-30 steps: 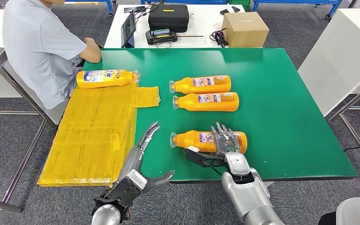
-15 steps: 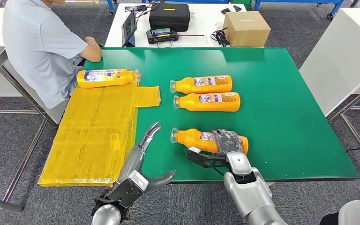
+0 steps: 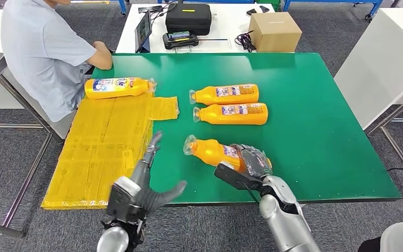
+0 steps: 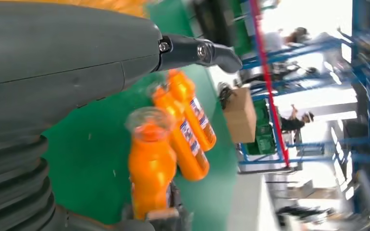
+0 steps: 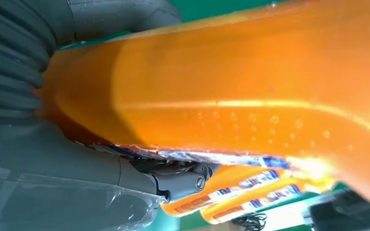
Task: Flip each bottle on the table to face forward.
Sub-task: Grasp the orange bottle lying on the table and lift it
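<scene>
Now right hand (image 3: 252,164) gripping glossy orange plastic bottle (image 3: 212,151), left hand (image 3: 146,176) spread, flat green table (image 3: 315,115)

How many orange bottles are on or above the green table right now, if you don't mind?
4: one held by the right hand near the front edge, two side by side at the centre, and one at the far left by the person.

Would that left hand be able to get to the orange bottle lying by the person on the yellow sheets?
Probably yes. The open left hand hovers over the yellow plastic sheets, and nothing stands between it and the orange bottle with the blue label, though that bottle lies far off beside the person.
</scene>
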`<state>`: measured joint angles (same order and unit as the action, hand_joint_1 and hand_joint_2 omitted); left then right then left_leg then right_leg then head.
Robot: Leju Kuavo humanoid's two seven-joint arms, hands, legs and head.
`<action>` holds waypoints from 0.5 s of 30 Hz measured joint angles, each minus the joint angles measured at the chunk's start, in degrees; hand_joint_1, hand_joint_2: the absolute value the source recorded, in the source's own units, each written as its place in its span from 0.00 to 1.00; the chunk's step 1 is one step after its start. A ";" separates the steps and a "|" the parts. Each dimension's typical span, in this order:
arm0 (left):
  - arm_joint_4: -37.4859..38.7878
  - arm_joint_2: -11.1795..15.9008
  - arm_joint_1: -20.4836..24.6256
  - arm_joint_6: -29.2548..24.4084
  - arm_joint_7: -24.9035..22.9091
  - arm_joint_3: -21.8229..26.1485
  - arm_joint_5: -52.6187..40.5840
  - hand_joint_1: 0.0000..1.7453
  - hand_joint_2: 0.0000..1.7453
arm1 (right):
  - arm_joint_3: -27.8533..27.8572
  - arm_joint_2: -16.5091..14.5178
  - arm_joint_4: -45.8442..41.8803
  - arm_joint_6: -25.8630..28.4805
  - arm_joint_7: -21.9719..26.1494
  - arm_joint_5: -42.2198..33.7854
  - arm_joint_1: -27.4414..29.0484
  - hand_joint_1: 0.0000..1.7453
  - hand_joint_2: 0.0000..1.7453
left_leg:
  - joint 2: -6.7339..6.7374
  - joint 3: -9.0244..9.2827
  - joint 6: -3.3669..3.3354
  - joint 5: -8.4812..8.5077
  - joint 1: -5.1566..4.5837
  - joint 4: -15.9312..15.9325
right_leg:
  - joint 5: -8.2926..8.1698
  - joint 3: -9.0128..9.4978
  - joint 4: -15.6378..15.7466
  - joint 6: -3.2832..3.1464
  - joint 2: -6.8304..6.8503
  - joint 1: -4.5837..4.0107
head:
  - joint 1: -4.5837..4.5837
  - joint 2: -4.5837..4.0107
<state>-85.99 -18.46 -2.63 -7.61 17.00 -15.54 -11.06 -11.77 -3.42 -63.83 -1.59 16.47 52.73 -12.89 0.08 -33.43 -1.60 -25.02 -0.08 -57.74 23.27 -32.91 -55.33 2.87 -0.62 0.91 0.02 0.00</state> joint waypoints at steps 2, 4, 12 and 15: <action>1.21 -0.12 0.09 0.89 -1.01 0.86 8.95 0.00 1.00 | -0.63 -1.18 -3.33 -0.13 0.82 -2.66 1.67 1.00 1.00 | 0.00 -0.15 0.00 0.04 0.03 0.00 | -0.01 -0.13 -0.03 0.00 0.00 -0.03 | -0.02 0.00; 2.55 -0.28 0.13 1.89 -0.98 1.75 14.69 0.00 1.00 | -1.54 -2.49 -6.39 0.00 1.20 -4.15 3.04 1.00 1.00 | -0.04 -0.31 -0.02 0.12 0.05 0.00 | -0.01 -0.28 -0.06 0.00 0.03 -0.05 | -0.03 0.00; 5.38 -0.56 0.16 3.55 -0.85 3.48 21.07 0.00 1.00 | -3.27 -4.93 -13.07 0.80 2.56 -6.16 4.92 1.00 1.00 | -0.27 -0.72 -0.03 0.15 0.05 -0.01 | 0.04 -0.55 -0.07 0.03 0.16 -0.02 | -0.01 0.00; 6.07 -0.66 0.22 4.29 -0.98 3.88 22.65 0.00 1.00 | -3.60 -5.74 -14.05 1.26 3.70 -6.96 5.37 1.00 1.00 | -0.27 -0.84 -0.03 0.15 0.02 -0.01 | 0.03 -0.68 -0.07 0.03 0.16 0.01 | 0.00 0.00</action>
<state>-79.92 -19.11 -2.41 -3.33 16.03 -11.66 11.59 -15.37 -9.16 -77.88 -0.33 20.17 45.77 -7.52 -0.20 -34.27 -1.63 -24.87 -0.06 -57.75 23.30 -33.58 -55.39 2.90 -0.45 0.92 0.02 0.00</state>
